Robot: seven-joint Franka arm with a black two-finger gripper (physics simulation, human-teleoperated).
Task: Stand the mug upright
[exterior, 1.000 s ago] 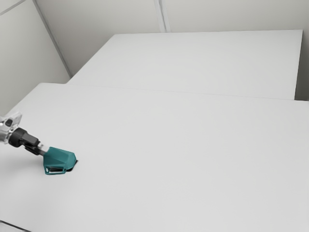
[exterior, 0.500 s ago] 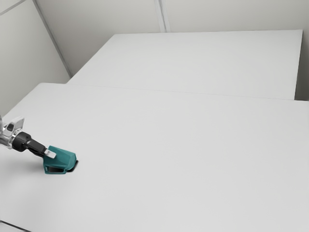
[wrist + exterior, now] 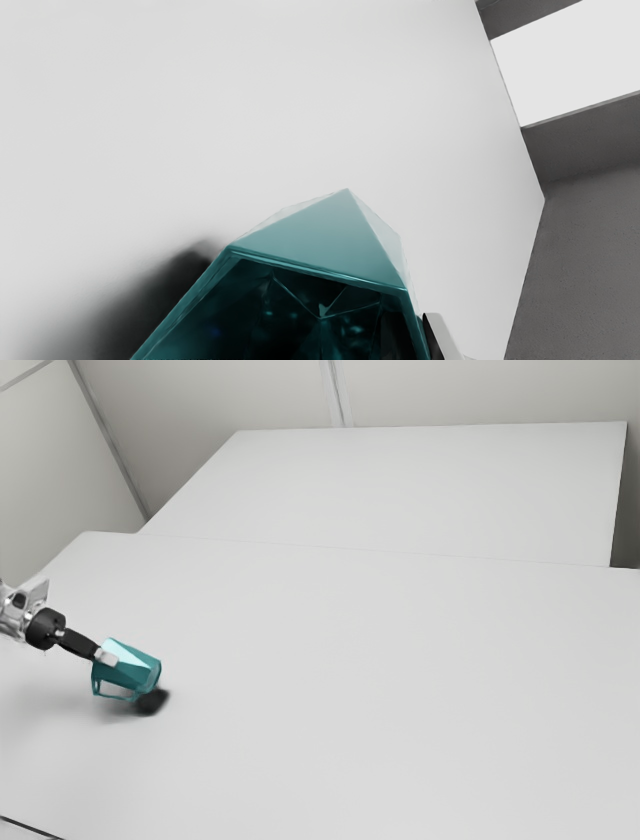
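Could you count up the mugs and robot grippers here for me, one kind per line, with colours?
Mugs: 1, the teal mug
Grippers: 1, the black gripper, holding it
Total: 2

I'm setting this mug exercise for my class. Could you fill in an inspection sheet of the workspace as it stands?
Surface: pale, plain table, with a dark shadow near the mug.
Job's things: the teal, faceted mug is tilted and appears raised off the table; the wrist view looks into its mouth.
Clutter: nothing seen.
Grippers: the gripper looks shut on the mug's wall, one finger inside, one outside.
Cables: nothing seen.
Surroundings: pale walls and a second pale surface beyond the table.
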